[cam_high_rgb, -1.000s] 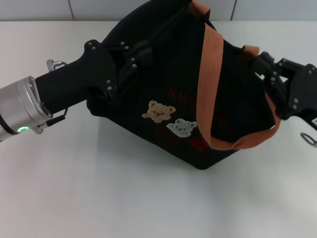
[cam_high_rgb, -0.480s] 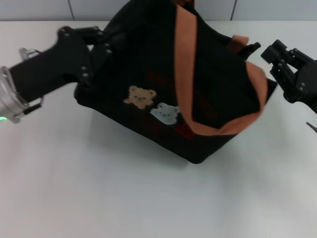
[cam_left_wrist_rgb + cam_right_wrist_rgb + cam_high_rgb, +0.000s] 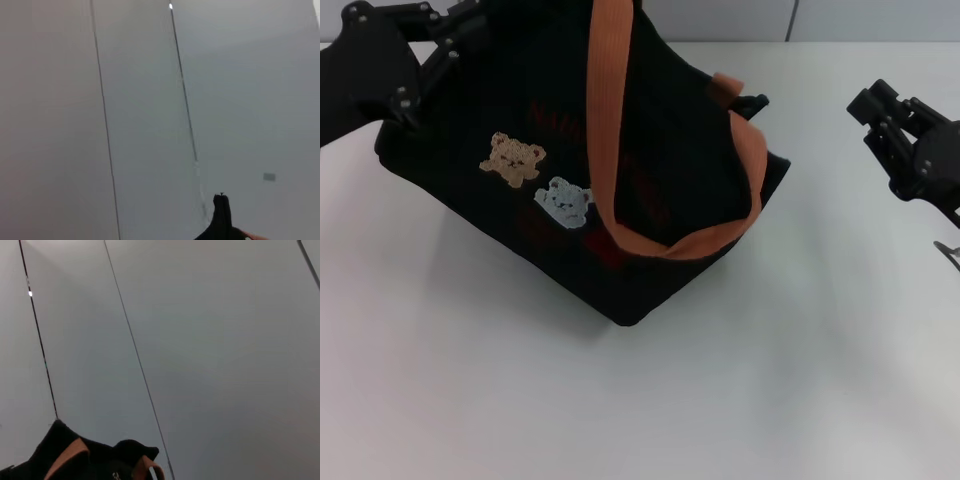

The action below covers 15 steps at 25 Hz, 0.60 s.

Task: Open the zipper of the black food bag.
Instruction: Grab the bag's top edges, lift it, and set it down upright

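Gripping the boxy black food bag (image 3: 650,180) is the left hand (image 3: 430,45); right hand (image 3: 890,115) open.

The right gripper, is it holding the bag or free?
Free. The right gripper stands apart from the black food bag, white table visible between them.

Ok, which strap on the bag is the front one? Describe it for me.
Over the white table hangs the boxy black fabric food bag. Its front orange-brown webbing strap loops down over the side with the tan and white bear patches, unlike the rear strap, barely visible behind.
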Motion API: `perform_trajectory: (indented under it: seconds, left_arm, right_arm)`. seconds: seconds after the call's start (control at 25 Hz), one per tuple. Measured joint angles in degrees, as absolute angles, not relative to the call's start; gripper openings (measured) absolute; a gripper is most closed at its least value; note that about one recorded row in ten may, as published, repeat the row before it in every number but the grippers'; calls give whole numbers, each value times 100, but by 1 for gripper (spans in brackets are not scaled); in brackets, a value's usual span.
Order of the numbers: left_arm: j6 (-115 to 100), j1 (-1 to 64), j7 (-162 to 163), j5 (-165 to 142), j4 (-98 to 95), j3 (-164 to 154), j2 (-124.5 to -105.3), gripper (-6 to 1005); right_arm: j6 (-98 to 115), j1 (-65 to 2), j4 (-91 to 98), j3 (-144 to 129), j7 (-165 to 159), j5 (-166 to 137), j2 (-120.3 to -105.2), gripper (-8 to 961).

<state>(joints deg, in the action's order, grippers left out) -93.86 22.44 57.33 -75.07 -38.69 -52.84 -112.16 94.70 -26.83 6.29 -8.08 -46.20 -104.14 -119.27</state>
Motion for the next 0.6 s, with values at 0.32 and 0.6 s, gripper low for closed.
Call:
perform_trajectory:
  seconds: [0.32, 0.6]
  left_arm:
    - [-9731, 2420, 5753, -8412, -4124, -5306, -11586, 85]
    - [-9741, 2662, 5603, -8687, -4048, -5588, -11867, 85]
  right_arm:
    - [9336, -2686, 607, -816, -4481, -10414, -11932, 272]
    - [9208, -2510, 192, -827, -2851, -10425, -11955, 292]
